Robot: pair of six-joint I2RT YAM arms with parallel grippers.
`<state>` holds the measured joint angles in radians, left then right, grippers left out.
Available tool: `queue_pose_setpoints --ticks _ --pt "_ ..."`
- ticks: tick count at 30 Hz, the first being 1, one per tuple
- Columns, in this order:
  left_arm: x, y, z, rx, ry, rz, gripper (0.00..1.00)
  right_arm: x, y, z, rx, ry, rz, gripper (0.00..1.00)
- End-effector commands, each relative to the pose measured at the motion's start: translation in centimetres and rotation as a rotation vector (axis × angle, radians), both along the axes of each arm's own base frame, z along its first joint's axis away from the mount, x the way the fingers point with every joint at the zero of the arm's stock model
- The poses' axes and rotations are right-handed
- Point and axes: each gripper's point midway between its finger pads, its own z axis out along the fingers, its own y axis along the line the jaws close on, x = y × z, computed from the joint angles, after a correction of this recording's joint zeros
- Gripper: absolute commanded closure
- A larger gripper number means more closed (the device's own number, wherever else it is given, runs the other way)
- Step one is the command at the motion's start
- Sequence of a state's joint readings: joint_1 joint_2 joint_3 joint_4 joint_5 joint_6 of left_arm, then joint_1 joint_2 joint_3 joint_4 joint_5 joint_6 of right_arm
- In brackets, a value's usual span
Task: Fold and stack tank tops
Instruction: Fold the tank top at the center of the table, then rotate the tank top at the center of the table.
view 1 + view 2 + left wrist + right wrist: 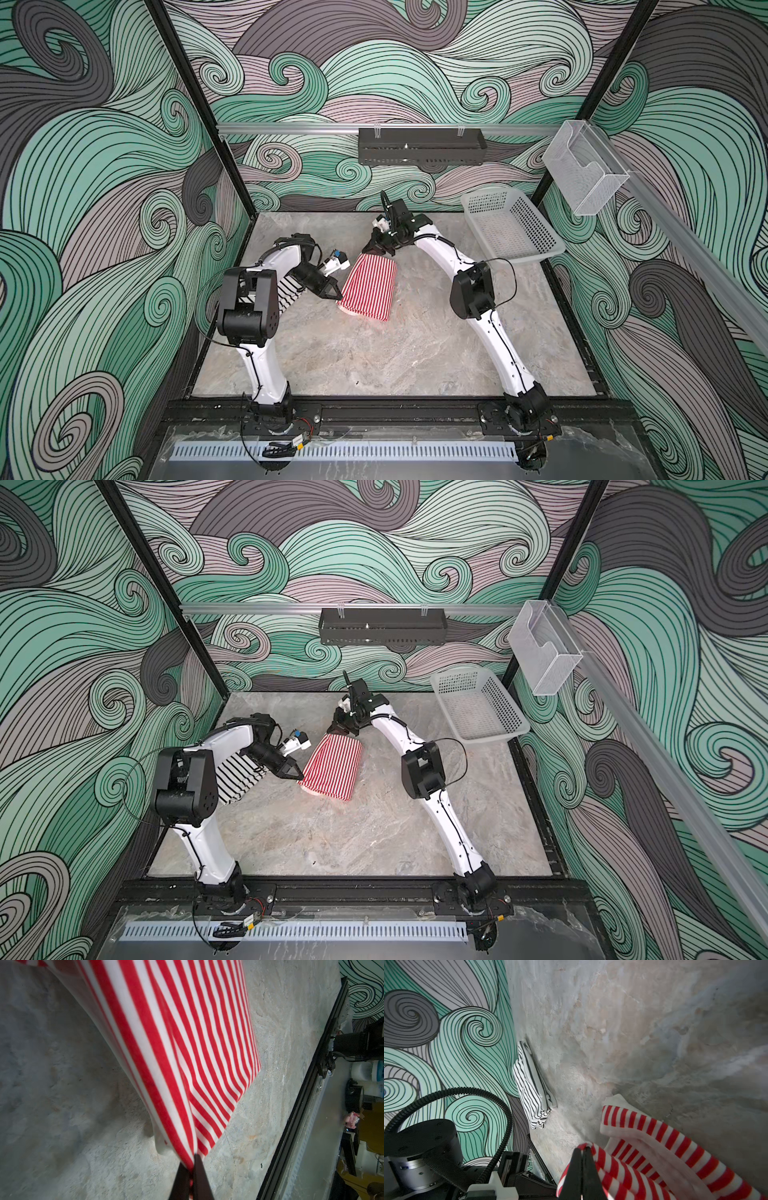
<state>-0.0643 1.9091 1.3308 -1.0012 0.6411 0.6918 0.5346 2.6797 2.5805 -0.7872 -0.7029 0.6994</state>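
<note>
The red-and-white tank top point(368, 286) point(332, 766) is folded and held up off the table between both arms. My left gripper point(337, 296) point(192, 1162) is shut on its near left corner. My right gripper point(371, 249) point(584, 1148) is shut on its far edge, where the white-trimmed straps point(633, 1132) bunch up. The cloth's near right part sags to the table point(374, 353). A black-and-white tank top point(239, 777) point(532, 1088) lies folded at the left edge, partly hidden behind my left arm.
A white perforated basket point(513, 226) point(478, 706) stands at the back right corner. A black tray point(422, 147) hangs on the back wall rail, and a clear plastic holder point(584, 168) on the right rail. A black frame rail point(295, 1118) runs along the table's front.
</note>
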Motion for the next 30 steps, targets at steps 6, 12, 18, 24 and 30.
queue_pose_setpoints --ticks 6,12,18,24,30 --pt "0.5 0.0 -1.7 0.028 0.076 0.038 0.75 0.5 -1.4 1.2 -0.067 -0.098 0.001 0.50" --pt "2.3 2.5 -1.3 0.192 -0.031 0.150 0.69 -1.7 -1.8 3.8 -0.133 -0.217 0.041 0.51" --pt "3.7 2.8 2.3 0.226 -0.204 0.231 0.67 -3.1 -1.2 1.3 -0.144 -0.179 0.068 0.81" --pt "2.9 -2.5 3.5 0.150 -0.223 0.086 0.67 -3.2 -3.4 -2.5 -0.259 -0.176 0.032 0.87" --pt "2.5 -6.5 0.0 0.226 -0.182 -0.027 0.67 -4.4 -6.0 -5.8 -0.335 -0.141 0.009 0.78"
